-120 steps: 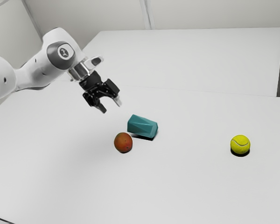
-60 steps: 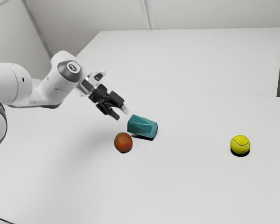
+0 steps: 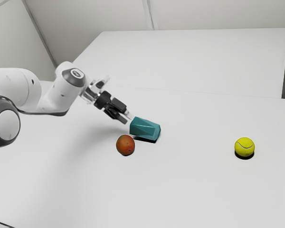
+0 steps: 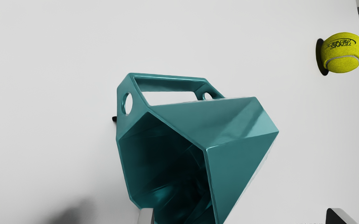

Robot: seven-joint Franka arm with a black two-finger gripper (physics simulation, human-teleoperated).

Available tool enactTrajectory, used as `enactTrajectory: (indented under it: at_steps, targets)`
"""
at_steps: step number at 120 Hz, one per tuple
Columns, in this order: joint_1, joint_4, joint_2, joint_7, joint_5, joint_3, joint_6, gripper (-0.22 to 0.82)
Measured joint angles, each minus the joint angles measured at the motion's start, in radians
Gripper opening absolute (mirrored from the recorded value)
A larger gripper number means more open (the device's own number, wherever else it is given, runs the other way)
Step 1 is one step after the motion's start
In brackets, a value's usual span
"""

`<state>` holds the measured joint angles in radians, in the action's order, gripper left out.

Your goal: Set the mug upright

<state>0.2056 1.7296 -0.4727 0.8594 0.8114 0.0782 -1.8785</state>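
- Black two-finger gripper (image 3: pixel 126 118) is released, holding nothing: in the wrist view its fingers (image 4: pixel 146 216) stand wide apart, one overlapping the rim of the mug's mouth and the other out past the body, over bare tabletop.
- White arm (image 3: pixel 69 80) reaches in from the exterior view's left and slopes down toward the mug, with the gripper at its lower end, close to the tabletop.
- Teal mug (image 3: pixel 145 129) lies on its side on the white table (image 3: pixel 194 190), just to the exterior view's right of the fingertips; whether they touch it, I cannot tell.
- Its mouth (image 4: pixel 167 161) faces the gripper, and its faceted body runs away toward the exterior view's right.
- Its angular handle (image 4: pixel 167 84) juts from one side of the body, with a round hole at each end.
- Reddish-orange fruit (image 3: pixel 126 145) sits on the near side of the mug, slightly to the exterior view's left.
- Yellow tennis ball (image 3: pixel 244 146) rests well apart from the mug, toward the exterior view's right and a little nearer.
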Motion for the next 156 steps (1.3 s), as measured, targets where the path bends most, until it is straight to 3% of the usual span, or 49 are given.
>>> enactTrajectory:
  at_steps: [53,81,103,115,156]
  targets:
    - [0.0,0.001,-0.045,0.086,0.107,0.006,0.062,0.57]
    - [0.005,0.001,-0.064,0.113,0.143,0.006,0.1,0.36]
    - [0.006,0.001,-0.065,0.128,0.148,0.006,0.111,0.07]
    - [0.006,0.0,-0.062,0.135,0.148,0.006,0.114,-0.04]
    - [0.002,-0.018,-0.04,0.15,0.133,0.005,0.113,-0.16]
